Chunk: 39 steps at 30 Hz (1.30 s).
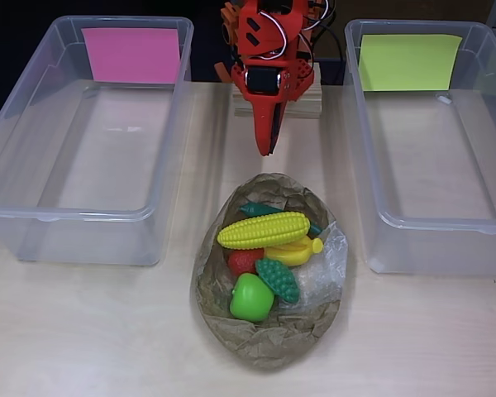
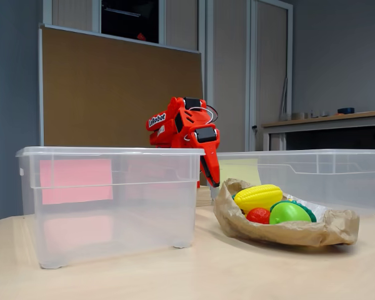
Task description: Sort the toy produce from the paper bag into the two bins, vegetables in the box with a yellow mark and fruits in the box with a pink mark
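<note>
Crumpled brown paper bag (image 1: 269, 335), open on the pale wooden bench (image 1: 91, 331) between two clear plastic bins: holds yellow toy corn cob (image 1: 263, 230), red toy fruit (image 1: 242, 260), green toy apple (image 1: 251, 298). Red tool (image 1: 267, 141): fingers closed together, empty, hanging just behind the bag's far rim, apart from the toys.

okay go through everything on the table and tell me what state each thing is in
Pink-marked bin: empty.
Yellow-marked bin: empty.
Paper bag: open, lying flat, full of toys.
Corn: on top of the pile.
Green apple: in the bag.
Gripper: jaws shut, holding nothing, above the table behind the bag.
</note>
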{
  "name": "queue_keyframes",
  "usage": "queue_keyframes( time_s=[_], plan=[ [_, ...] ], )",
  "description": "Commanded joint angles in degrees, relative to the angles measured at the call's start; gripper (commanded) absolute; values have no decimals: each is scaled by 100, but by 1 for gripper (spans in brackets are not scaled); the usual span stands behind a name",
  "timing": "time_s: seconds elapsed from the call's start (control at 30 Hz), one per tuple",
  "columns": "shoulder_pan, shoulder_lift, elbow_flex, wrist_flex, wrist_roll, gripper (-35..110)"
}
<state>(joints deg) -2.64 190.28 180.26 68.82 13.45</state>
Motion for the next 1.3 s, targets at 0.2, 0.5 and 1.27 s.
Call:
queue_keyframes(
  time_s=[0.2, 0.5, 1.27],
  plan=[
    [-114, 26, -26, 70, 0, 0],
    [-211, 9, -26, 70, -9, 0],
    [-949, -3111, -4034, 334, -519, 0]
  ],
)
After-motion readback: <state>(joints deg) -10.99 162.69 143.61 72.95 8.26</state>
